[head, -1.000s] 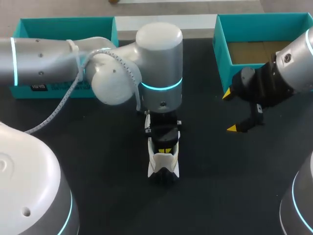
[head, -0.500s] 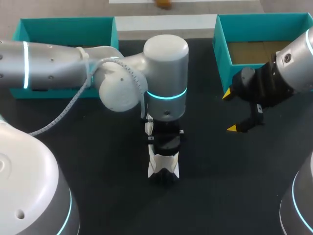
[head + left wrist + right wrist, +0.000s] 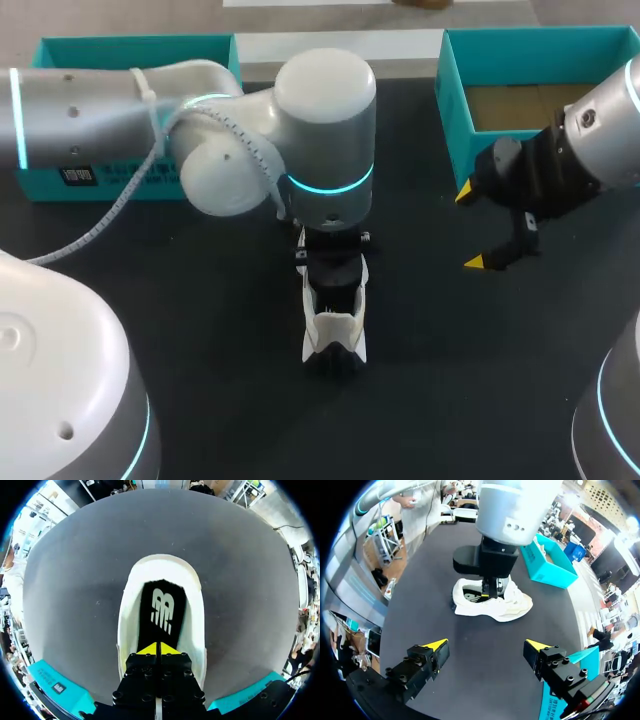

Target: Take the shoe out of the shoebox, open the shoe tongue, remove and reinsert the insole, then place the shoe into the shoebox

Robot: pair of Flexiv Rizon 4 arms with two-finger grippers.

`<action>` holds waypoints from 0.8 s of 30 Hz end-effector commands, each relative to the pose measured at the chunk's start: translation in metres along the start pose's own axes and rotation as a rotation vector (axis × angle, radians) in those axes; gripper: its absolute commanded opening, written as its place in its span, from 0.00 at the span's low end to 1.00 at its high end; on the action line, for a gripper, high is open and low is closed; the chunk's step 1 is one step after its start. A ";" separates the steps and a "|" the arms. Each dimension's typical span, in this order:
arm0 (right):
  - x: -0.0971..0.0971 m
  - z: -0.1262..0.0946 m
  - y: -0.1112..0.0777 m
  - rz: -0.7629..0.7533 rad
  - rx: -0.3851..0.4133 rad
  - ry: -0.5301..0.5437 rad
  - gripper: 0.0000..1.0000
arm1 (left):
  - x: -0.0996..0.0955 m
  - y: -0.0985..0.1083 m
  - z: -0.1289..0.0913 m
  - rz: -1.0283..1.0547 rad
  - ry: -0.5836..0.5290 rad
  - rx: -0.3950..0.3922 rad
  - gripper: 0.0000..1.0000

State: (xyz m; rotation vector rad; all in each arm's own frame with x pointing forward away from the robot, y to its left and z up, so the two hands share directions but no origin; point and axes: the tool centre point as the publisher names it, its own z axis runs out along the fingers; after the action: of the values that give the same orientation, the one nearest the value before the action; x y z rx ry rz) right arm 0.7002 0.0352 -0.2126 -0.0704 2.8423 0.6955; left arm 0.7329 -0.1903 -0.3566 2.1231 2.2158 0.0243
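A white shoe [image 3: 335, 338] stands on the black table near the middle, its heel towards the front edge. Inside it lies a black insole [image 3: 162, 605] with a white logo. My left gripper [image 3: 160, 649] is shut, its yellow tips together and pointing down into the shoe's opening at the tongue end, against the insole. In the head view the left gripper [image 3: 336, 298] sits just above the shoe under the big wrist. My right gripper [image 3: 472, 228] hangs open to the right of the shoe, near the teal shoebox [image 3: 455, 110], with nothing between its fingers. In the right wrist view the shoe [image 3: 515, 607] lies well ahead of that gripper [image 3: 486, 645].
The teal shoebox stands at the back right with a brown bottom showing. A second teal box part [image 3: 210, 50] lies at the back left, behind my left arm. A white cable [image 3: 110, 215] hangs from the left arm over the table.
My left arm dipped forward and down onto the shoe half a second ago and has since drawn back up a little. The right arm has kept still.
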 end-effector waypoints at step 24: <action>0.000 0.002 0.001 0.001 0.003 -0.001 1.00 | 0.012 0.010 -0.008 -0.025 0.005 -0.173 1.00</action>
State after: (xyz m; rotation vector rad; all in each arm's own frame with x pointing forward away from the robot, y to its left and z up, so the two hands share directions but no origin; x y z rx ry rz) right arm 0.7002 0.0351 -0.2126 -0.0703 2.8424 0.6956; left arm 0.7405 -0.1810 -0.3497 2.0008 2.1592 0.2212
